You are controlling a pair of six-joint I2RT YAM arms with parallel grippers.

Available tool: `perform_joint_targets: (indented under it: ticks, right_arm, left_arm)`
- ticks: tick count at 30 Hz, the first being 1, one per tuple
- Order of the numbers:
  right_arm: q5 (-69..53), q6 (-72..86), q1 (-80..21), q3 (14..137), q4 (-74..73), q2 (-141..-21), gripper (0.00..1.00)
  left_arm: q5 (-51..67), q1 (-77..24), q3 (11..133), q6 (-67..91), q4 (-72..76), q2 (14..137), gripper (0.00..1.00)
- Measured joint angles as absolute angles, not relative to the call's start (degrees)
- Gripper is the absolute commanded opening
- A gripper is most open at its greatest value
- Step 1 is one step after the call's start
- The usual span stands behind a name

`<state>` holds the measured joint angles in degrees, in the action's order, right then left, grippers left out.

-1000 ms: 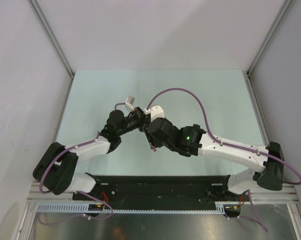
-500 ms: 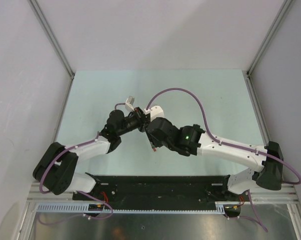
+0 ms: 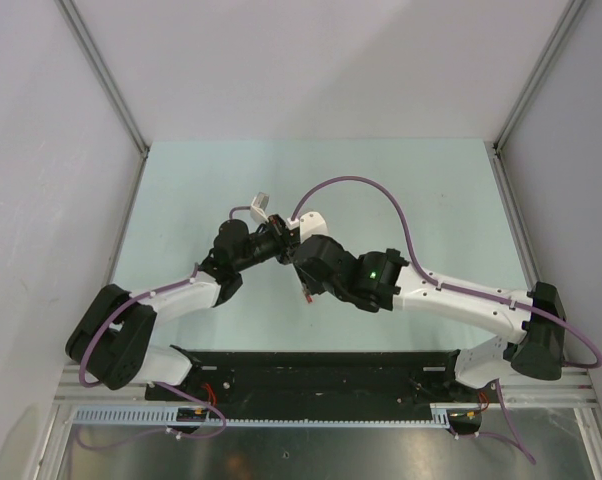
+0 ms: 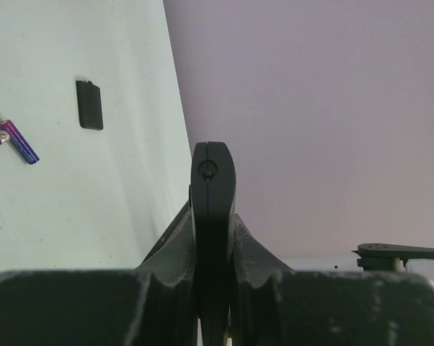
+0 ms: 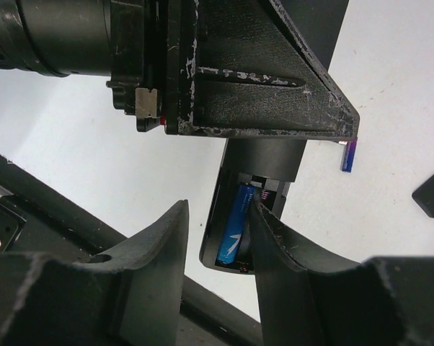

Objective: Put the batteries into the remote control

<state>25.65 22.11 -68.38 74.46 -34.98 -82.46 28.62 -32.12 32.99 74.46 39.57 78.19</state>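
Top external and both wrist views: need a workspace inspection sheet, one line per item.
Surface: pale green table top, flat.
Job's things: slim black remote control, slot open, blue cylindrical battery in it; purple-blue battery loose on the table, a second one cut off by the frame edge beside it.
Clutter: small flat black rectangular piece on the table, probably the slot cover.
Grippers: left gripper shut on the remote control; right gripper open, one finger by the slotted battery.
Cables: purple cable arching above the right arm.
Surroundings: plain light walls, metal corner posts.
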Motion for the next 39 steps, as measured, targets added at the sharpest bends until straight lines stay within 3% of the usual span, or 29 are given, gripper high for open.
perform_joint_targets:
  ticks: [11, 18, 26, 28, 32, 39]
  right_arm:
    - [26.35, 21.34, -68.36, 74.5, -35.59, -82.65, 0.33]
    - [26.76, 21.41, -68.34, 74.5, -35.59, -82.67, 0.19]
    - [26.79, 21.39, -68.34, 74.5, -35.59, -82.67, 0.14]
    - [26.81, 21.39, -68.31, 74.5, -35.59, -82.67, 0.17]
    - [27.0, 21.63, -68.34, 74.5, -35.59, -82.67, 0.44]
    - [26.26, 22.92, -68.55, 74.52, -34.87, -82.67, 0.6]
  left_arm:
    - [28.64, -32.12, 32.99, 74.37, 39.18, 78.19, 0.0]
    - [28.51, -32.12, 32.99, 74.3, 39.16, 78.19, 0.0]
    - [28.45, -32.12, 32.99, 74.3, 39.13, 78.19, 0.0]
    - [28.42, -32.12, 32.99, 74.3, 39.16, 78.19, 0.0]
    - [28.38, -32.12, 32.99, 74.3, 39.16, 78.19, 0.0]
    - [28.38, -32.14, 33.01, 74.39, 39.29, 78.19, 0.0]
